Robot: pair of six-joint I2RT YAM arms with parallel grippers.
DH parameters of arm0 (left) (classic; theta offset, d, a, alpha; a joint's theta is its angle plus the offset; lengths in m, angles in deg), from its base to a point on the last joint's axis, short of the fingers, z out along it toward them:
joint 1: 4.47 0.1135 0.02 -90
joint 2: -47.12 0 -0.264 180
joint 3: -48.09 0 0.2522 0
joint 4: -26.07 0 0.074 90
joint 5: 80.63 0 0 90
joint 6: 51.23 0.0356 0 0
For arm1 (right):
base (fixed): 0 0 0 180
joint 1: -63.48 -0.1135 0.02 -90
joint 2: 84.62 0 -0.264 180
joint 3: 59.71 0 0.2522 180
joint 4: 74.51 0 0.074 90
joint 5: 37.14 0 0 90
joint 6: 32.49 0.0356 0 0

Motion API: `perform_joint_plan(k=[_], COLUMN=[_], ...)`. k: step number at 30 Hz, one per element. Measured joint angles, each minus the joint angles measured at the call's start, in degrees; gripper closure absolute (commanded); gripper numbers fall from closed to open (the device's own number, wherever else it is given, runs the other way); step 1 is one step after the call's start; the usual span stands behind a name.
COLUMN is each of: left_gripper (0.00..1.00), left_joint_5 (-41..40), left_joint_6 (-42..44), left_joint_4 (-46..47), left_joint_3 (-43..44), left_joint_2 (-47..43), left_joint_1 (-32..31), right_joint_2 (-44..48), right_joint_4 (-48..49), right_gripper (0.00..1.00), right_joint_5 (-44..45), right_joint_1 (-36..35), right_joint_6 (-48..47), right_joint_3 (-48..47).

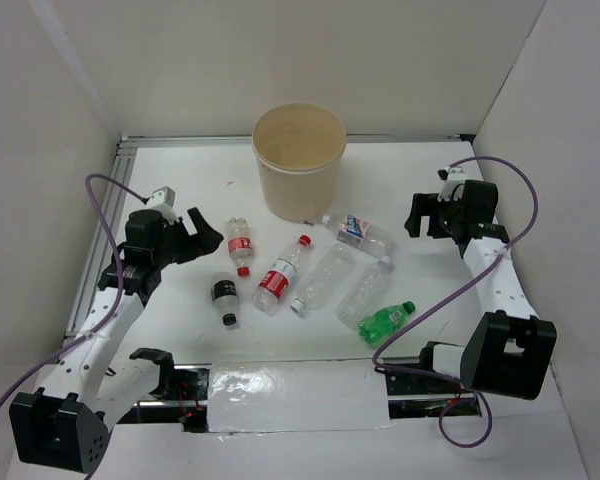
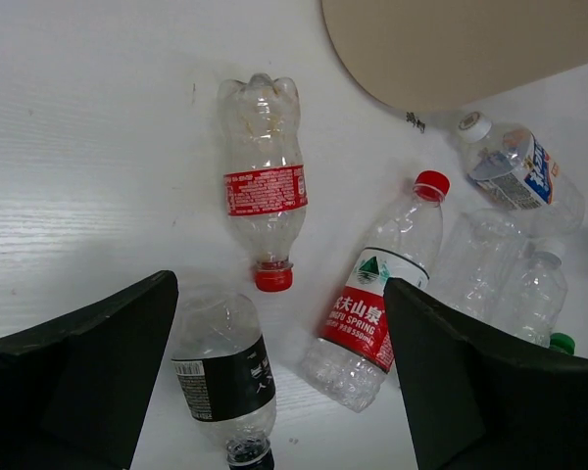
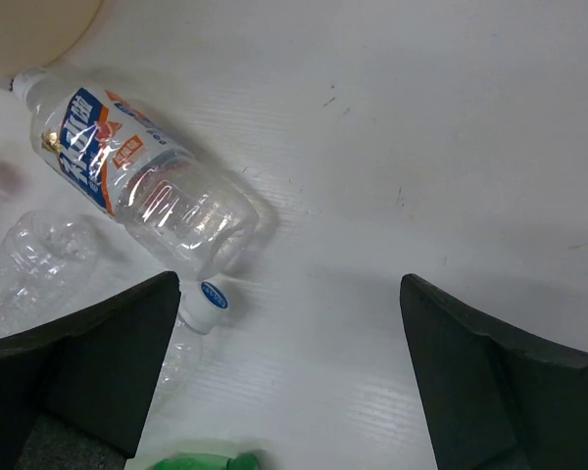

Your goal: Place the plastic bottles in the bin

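Note:
Several plastic bottles lie on the white table in front of the beige bin (image 1: 300, 190). They are a red-labelled one with a red cap (image 1: 240, 244), a dark-labelled one (image 1: 223, 296), a red Nongfu Spring one (image 1: 278, 279), two clear ones (image 1: 323, 279) (image 1: 365, 288), a blue-labelled one (image 1: 358, 232) and a green one (image 1: 385, 320). My left gripper (image 1: 200, 238) is open and empty, just left of the red-labelled bottle (image 2: 263, 191) and above the dark-labelled bottle (image 2: 223, 377). My right gripper (image 1: 420, 216) is open and empty, right of the blue-labelled bottle (image 3: 137, 181).
White walls close in the table on the left, back and right. A metal rail (image 1: 95, 265) runs along the left edge. Purple cables (image 1: 100, 195) loop from both arms. The bin's wall (image 2: 451, 49) shows at the top of the left wrist view.

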Motion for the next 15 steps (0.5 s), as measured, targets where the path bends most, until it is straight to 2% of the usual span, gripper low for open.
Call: perform_joint_plan(k=[13, 15], left_gripper=[0.01, 0.09], left_joint_5=[0.8, 0.9], left_joint_6=[0.1, 0.1], left_joint_4=[0.9, 1.1], left_joint_3=[-0.3, -0.3], left_joint_2=[2.0, 2.4], left_joint_1=[-0.7, -0.7], right_joint_2=[-0.2, -0.2], right_joint_4=[-0.6, -0.8], right_gripper=[0.00, 0.00], right_joint_5=[-2.1, -3.5], right_joint_1=[1.0, 1.2], right_joint_6=[-2.7, -3.9], right_joint_3=[0.6, 0.7])
